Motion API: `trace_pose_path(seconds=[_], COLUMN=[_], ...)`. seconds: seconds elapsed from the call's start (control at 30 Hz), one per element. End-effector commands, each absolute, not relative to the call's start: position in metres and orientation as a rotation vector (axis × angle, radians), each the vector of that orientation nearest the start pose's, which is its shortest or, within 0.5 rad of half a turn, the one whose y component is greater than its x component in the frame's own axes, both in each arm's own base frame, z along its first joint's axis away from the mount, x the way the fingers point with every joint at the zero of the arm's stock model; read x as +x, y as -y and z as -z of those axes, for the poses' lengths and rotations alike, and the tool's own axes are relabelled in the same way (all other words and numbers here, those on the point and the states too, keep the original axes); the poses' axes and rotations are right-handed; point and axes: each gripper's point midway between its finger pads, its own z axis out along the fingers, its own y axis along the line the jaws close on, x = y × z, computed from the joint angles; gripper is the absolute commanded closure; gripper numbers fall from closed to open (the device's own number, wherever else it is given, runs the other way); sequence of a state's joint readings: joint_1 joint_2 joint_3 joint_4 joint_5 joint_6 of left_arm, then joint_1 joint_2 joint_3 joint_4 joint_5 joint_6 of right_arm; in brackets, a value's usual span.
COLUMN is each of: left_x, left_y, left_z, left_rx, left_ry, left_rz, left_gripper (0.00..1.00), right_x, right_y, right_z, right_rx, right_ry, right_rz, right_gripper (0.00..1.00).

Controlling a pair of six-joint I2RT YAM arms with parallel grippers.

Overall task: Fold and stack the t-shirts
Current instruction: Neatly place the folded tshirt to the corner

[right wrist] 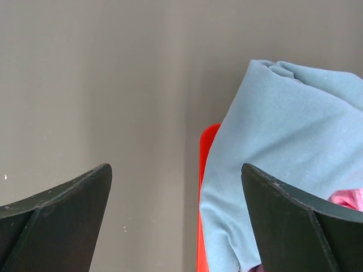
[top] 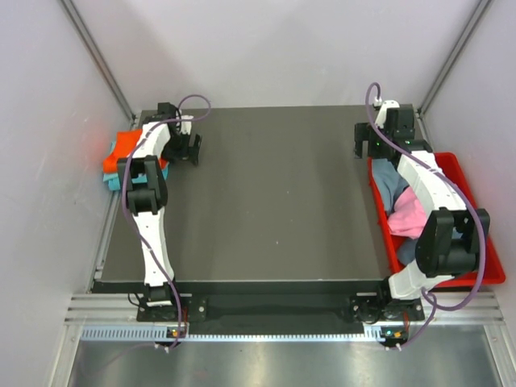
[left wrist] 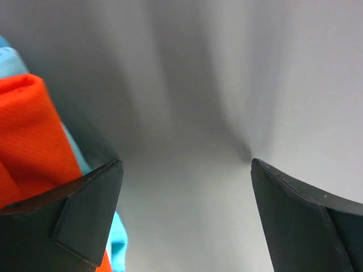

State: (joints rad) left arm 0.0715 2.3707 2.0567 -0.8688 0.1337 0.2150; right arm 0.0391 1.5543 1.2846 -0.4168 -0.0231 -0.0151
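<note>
**Two shirts stacked at left, two left in the bin, both hands empty**

Left gripper (left wrist: 187, 164): jaws wide apart, nothing between them. Its wrist view shows mostly bare table, with the stack at the left edge. It sits at 10 o'clock on the table (top: 274, 201), just beside the stack.

Right gripper (right wrist: 176, 167): jaws also wide apart, holding nothing. It hangs at 2 o'clock over bare table, at the bin's far corner, and touches no cloth.

Stack, 9–10 o'clock, at the table's left edge:
- The orange shirt (top: 121, 149) is on top.
- The teal shirt (top: 113, 181) is under it, its edge showing at the near side.
- Both look compact, so I judge them folded and placed. The arm hides part of the pile, so I can't check how neat the folds are.

Bin (top: 484, 266), 3–4 o'clock, off the table's right edge:
- The grey-blue shirt (right wrist: 283, 141) is bunched at the far end and drapes over the bin's wall.
- The pink shirt (top: 409, 218) is crumpled near the middle, touching the grey-blue one.
- Neither is folded. The right arm covers part of the bin, so I can't tell whether more lies underneath.

Progress: about half done, judging by the count in view. What's left is to pull each bin shirt onto the open centre, flatten and fold it, then add it to the stack at left. The grey-blue shirt is nearest the right gripper, so it's the likely next pick.
</note>
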Motion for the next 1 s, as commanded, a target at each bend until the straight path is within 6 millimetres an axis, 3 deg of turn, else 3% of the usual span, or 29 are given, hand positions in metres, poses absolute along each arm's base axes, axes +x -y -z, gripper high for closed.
trace_pose_path(seconds=[0.0, 0.23, 0.53, 0.63, 0.67, 0.83, 0.97], left_x=[0.532, 0.538, 0.544, 0.538, 0.537, 0.515, 0.513], left_y=[-0.046, -0.068, -0.070, -0.048, -0.024, 0.039, 0.058], left_z=[-0.044, -0.038, -0.035, -0.039, -0.050, -0.081, -0.114], left_rx=[0.241, 0.196, 0.171, 0.266, 0.334, 0.413, 0.278], left_ry=[-2.690, -2.686, -2.689, -2.691, -2.654, -2.573, -2.467], left_rz=[-0.075, -0.208, -0.206, -0.043, 0.126, 0.514, 0.640], left_gripper=[0.01, 0.01, 0.01, 0.02, 0.04, 0.04, 0.02], right_x=[0.452, 0.457, 0.457, 0.455, 0.455, 0.447, 0.441], right_y=[-0.027, -0.031, -0.035, -0.034, -0.034, -0.028, -0.029], right_z=[-0.205, -0.205, -0.207, -0.207, -0.206, -0.202, -0.195], right_rx=[-0.080, -0.086, -0.099, -0.102, -0.102, -0.114, -0.096], right_ry=[-2.172, -2.171, -2.167, -2.169, -2.173, -2.189, -2.204], right_rz=[-0.061, -0.070, -0.076, -0.070, -0.066, -0.032, -0.046], right_gripper=[0.04, 0.04, 0.04, 0.04, 0.04, 0.04, 0.02])
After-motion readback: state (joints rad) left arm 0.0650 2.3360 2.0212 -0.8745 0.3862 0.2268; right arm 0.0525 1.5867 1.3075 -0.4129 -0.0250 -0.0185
